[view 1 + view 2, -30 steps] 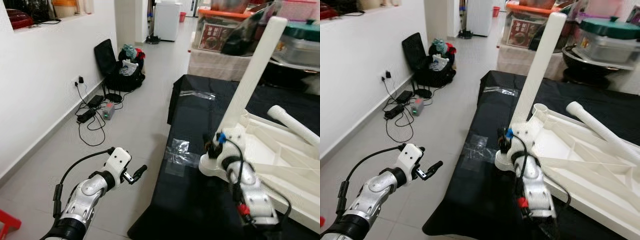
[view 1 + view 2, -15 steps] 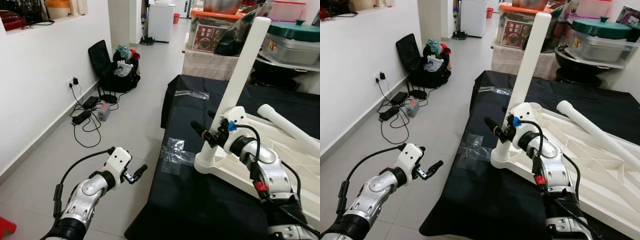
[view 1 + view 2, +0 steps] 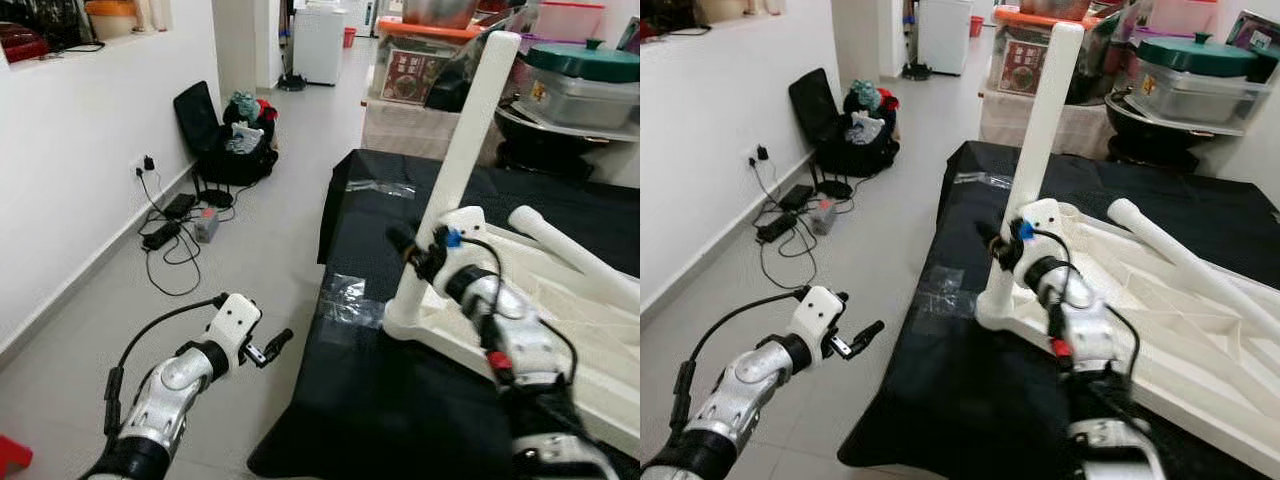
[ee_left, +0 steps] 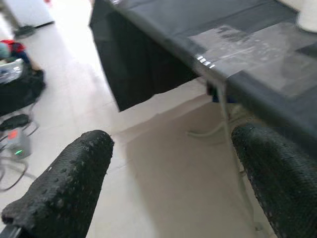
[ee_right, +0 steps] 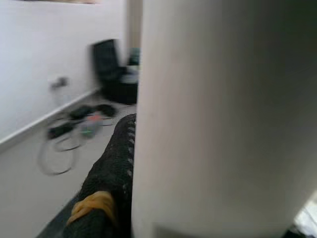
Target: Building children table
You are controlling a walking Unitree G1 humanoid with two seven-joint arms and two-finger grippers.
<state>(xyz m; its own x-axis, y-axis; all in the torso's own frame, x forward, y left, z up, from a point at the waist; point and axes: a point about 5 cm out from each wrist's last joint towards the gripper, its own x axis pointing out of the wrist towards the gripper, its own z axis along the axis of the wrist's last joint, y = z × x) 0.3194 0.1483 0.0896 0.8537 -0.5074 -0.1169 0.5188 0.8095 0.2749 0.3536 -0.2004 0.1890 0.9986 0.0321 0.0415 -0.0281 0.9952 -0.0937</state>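
A white children's table top (image 3: 590, 330) lies upside down on a black-covered table (image 3: 370, 410). One white leg (image 3: 470, 130) stands upright in its near-left corner. A second white leg (image 3: 575, 250) lies across the top. My right gripper (image 3: 408, 245) reaches around the lower part of the upright leg from the right side. That leg (image 5: 223, 119) looms very close in the right wrist view. My left gripper (image 3: 272, 345) hangs open over the floor, left of the table, holding nothing. Its fingers (image 4: 64, 183) are wide apart.
The black table's edge (image 4: 218, 79) is close to my left gripper. Cables and a power strip (image 3: 175, 225) lie by the white wall, with a black bag (image 3: 235, 150) beyond. Boxes and a lidded pot (image 3: 580, 80) stand behind the table. Clear tape (image 3: 350, 300) is stuck on the cloth.
My right gripper, at the leg's base a second ago and then a little higher, is still at the leg. The left arm has stayed put. The camera shifted a little.
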